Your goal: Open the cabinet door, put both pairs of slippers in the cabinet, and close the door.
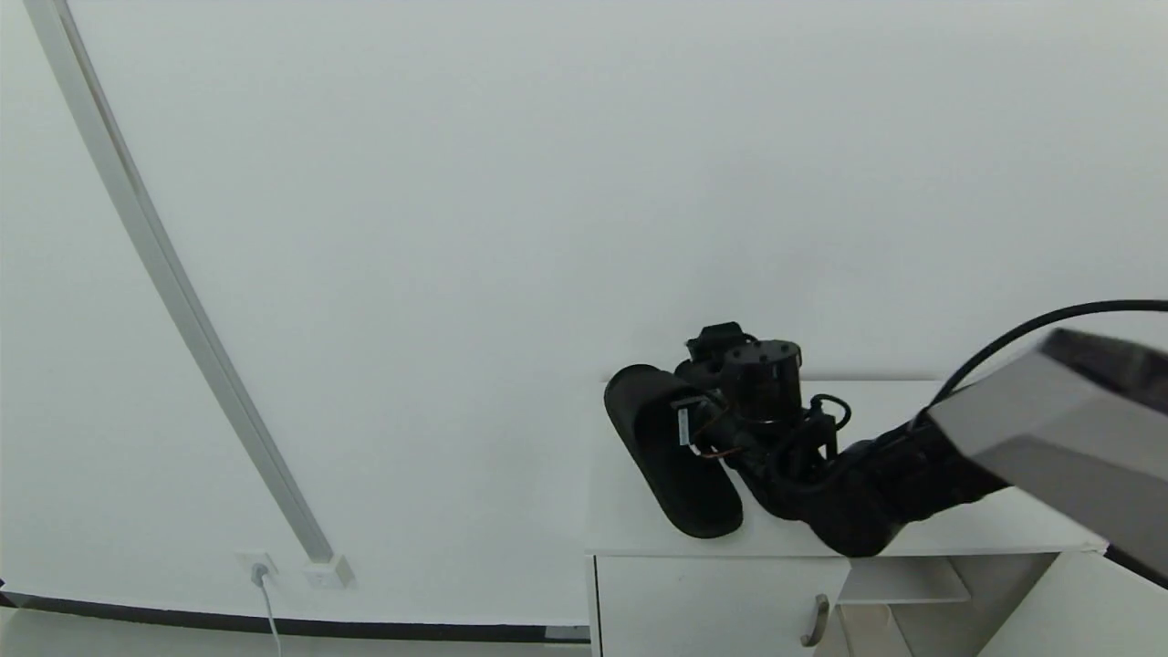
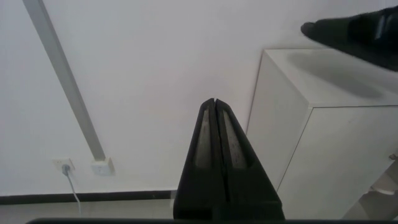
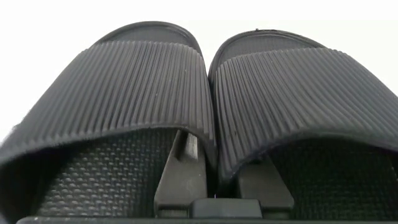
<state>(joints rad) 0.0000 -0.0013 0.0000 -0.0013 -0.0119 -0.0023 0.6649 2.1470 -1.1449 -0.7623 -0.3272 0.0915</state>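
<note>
A pair of black ribbed slippers lies side by side in the right wrist view. My right gripper has one finger inside each slipper and is shut on their two inner walls. From the head view the black slippers are tilted up on their edge over the left end of the white cabinet's top, with my right arm reaching in from the right. My left gripper is shut and holds nothing; it hangs in the air left of the cabinet, below the slippers.
The cabinet's left door with a metal handle is closed. To its right the cabinet stands open with a shelf showing. A white wall behind carries a slanted grey conduit and a socket with a plugged cable.
</note>
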